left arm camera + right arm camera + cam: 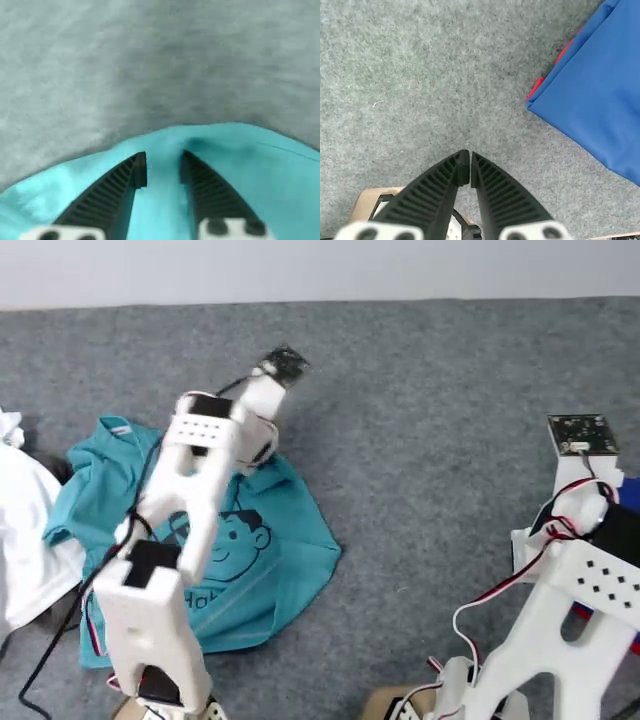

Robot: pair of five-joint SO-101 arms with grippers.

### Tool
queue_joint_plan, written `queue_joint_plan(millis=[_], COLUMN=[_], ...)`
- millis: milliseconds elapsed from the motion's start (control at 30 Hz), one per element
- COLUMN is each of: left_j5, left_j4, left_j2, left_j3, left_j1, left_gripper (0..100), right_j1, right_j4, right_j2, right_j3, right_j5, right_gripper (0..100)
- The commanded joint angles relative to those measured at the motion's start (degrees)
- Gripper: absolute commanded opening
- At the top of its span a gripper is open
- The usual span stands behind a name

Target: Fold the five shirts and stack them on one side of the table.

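Found the teal cotton T-shirt with a cartoon face print lying crumpled and unfolded on the grey carpet-like table, on the left arm's side, one edge of it directly under the left pincer. Saw the jaws of that pincer slightly parted, straddling a small ridge of teal cloth right at the edge, not yet closed on it. Saw the right pincer shut and empty, hanging over bare table near a folded blue cloth with a red trim, probably a finished shirt. Noted also a white shirt heaped at the far left, lying against the teal one.

Judged the teal shirt light, soft and fully limp: would sag and drag wherever not held, and would cling a little to the rough table instead of sliding freely. Not fragile, and not slippery for ribbed jaws. Best taken at a hem or a corner, pinching the doubled edge, never in the middle, to avoid bunching. Probably needed a second hold at another corner to spread flat before any fold
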Motion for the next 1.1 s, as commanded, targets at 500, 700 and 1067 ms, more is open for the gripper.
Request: queue_joint_plan(millis=[500,700,1067], left_j5=[-8.44,-13.10,-13.27], left_j4=[36.48,36.13,10.81], left_j2=[-3.34,-12.04,-13.98], left_j3=[-24.75,-6.64,15.25], left_j1=[-7.12,-7.03,-7.03], left_gripper=[16,16,16], right_j1=[0.22,0.22,0.22], right_j4=[2.33,2.33,2.33], right_j2=[-1.63,-1.63,-1.45], right_j3=[-0.18,-0.18,-0.18], right_j5=[0.26,0.26,0.35], right_gripper=[0.9,0.9,0.9])
